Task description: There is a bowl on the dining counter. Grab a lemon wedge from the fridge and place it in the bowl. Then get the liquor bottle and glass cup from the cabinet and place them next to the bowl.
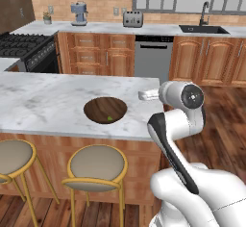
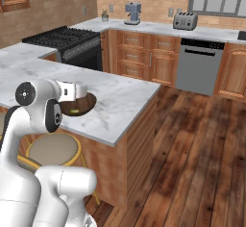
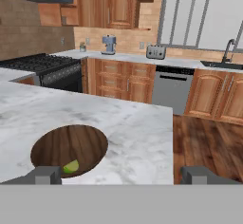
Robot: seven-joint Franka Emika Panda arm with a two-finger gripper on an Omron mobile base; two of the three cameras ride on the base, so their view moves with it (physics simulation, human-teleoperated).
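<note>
Okay, I've got the gripper (image 3: 121, 174) spread wide, holding nothing, hovering over the dining counter (image 3: 137, 133) edge; lemon wedge (image 3: 71, 166) sits inside the bowl (image 3: 69, 149) just ahead-left.

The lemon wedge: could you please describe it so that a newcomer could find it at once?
Start at the long marble dining counter above the stools. On it sits a wide dark brown bowl. The lemon wedge is the small yellow-green piece inside, near the rim.
</note>
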